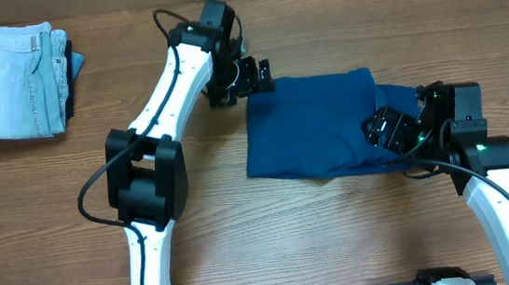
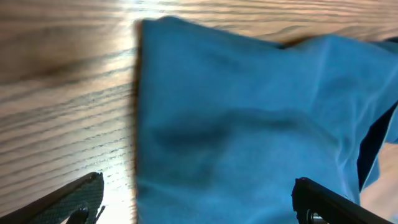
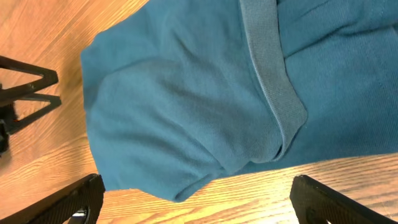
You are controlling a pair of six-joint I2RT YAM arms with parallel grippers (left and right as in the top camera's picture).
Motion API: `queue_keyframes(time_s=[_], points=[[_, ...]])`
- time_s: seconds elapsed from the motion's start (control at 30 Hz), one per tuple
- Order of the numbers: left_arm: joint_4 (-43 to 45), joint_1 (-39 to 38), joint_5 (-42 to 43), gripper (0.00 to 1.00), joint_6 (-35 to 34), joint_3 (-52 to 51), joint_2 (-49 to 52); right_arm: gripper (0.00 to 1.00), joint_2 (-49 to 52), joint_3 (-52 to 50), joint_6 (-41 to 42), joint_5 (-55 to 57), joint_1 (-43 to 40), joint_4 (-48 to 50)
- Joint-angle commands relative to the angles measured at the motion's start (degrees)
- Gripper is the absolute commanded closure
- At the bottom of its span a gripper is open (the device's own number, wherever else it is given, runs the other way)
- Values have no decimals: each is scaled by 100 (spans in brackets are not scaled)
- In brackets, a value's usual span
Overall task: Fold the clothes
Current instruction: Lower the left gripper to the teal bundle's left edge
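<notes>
Lying folded into a rough rectangle on the light-brown wood-grain bench (image 1: 273,234), the deep teal-blue knit polo shirt (image 1: 309,128) sits right of centre, well apart from the pale light-blue denim jeans (image 1: 5,82) at the far left corner. The left claw (image 1: 250,79) hangs over the shirt's far left corner with its jaws spread wide, gripping nothing. The right claw (image 1: 386,130) hovers over the shirt's right end, jaws likewise wide apart and empty, with a ribbed band (image 3: 267,68) of the fabric below it.

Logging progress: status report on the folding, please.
Left hand open, right hand open, both empty. Polo shirt folded, lying flat. Jeans lying aside, nothing blocking.
</notes>
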Motion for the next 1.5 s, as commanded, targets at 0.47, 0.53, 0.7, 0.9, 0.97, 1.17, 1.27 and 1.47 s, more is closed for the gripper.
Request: queue_keyframes(time_s=[0.47, 0.53, 0.7, 0.9, 0.97, 1.17, 1.27, 1.47], points=[[1488, 262, 1746, 2, -271, -1912, 17, 0, -13, 98, -140, -46, -22, 33], [1506, 225, 1775, 3, -269, -1956, 17, 0, -13, 98, -140, -44, -22, 42], [1552, 70, 1871, 13, -267, -1976, 15, 0, -13, 98, -140, -44, -22, 96], [1572, 85, 1849, 22, -262, -1974, 11, 0, -13, 98, -140, -44, -22, 96], [1567, 138, 1851, 30, -260, -1974, -7, 0, -13, 98, -142, -42, -22, 101], [1550, 389, 1725, 64, -205, -1974, -201, 0, -13, 98, -166, 46, -22, 98], [1523, 527, 1460, 71, -125, -1974, -407, 0, -13, 98, -177, 46, -22, 103], [1502, 697, 1209, 76, 70, -1974, -927, 0, -13, 98, -251, 46, -22, 116]])
